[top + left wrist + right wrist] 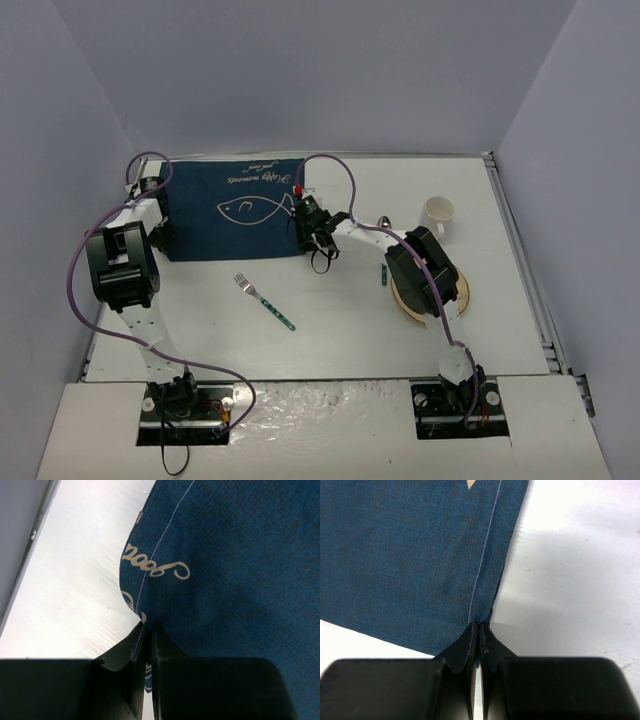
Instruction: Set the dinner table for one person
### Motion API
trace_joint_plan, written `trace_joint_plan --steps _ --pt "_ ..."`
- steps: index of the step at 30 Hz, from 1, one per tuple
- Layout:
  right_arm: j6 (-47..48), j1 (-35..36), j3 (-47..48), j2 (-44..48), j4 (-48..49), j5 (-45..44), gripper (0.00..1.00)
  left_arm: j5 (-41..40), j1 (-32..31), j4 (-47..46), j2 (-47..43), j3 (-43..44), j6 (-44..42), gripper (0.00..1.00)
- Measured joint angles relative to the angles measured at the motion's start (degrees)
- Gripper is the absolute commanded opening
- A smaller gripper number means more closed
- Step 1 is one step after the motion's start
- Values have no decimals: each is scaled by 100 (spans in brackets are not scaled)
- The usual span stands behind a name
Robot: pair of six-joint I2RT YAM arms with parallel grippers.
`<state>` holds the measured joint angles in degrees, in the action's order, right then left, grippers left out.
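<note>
Cloth mat (235, 205), soft, light and likely to sag, lay at the far left of the flat, rigid white tabletop (340, 330). The left tool (148, 630) and right tool (479, 629) each pinched a side hem, sensible holds for shifting it.

Fork (265, 301) on dinner table (350, 335), before mat (235, 210)

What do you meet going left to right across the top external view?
In order: left end effector → fork → right end effector → mug. The blue fish-print mat and wooden plate overlap these, so left out.
</note>
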<state>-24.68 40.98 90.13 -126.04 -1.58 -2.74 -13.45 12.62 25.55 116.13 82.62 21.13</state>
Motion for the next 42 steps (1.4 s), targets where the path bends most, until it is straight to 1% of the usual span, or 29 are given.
trace_joint_plan --steps 3,6,8,10,11,13,19,23,30,33,39,42 --pt "-102 11 0 0 2 25 0 -115 0 23 2 1 -34 7" --pt "-181 30 -1 0 2 55 0 -184 21 68 2 1 -57 16" --pt "-222 38 -1 -1 3 64 0 -216 47 90 2 1 -66 29" --pt "-261 45 -1 -2 5 65 0 -279 78 112 2 8 -82 45" --pt "-283 48 -2 -2 6 65 0 -340 94 124 2 17 -103 50" --pt "-326 49 -5 -2 4 63 0 -381 151 132 -7 43 -142 64" --pt "-434 69 -13 -2 5 59 0 -324 245 174 -70 99 -142 82" --pt "-492 69 -24 -2 11 56 2 -238 245 287 -204 104 -135 85" --pt "-506 71 -24 -2 13 54 1 -130 245 369 -767 90 -54 86" --pt "-476 71 -24 -2 14 54 2 -123 245 333 -897 -25 11 86" --pt "-374 73 -24 0 31 49 7 81 245 273 -923 -355 88 86" --pt "-313 75 -24 0 41 11 14 229 245 259 -974 -459 109 87"
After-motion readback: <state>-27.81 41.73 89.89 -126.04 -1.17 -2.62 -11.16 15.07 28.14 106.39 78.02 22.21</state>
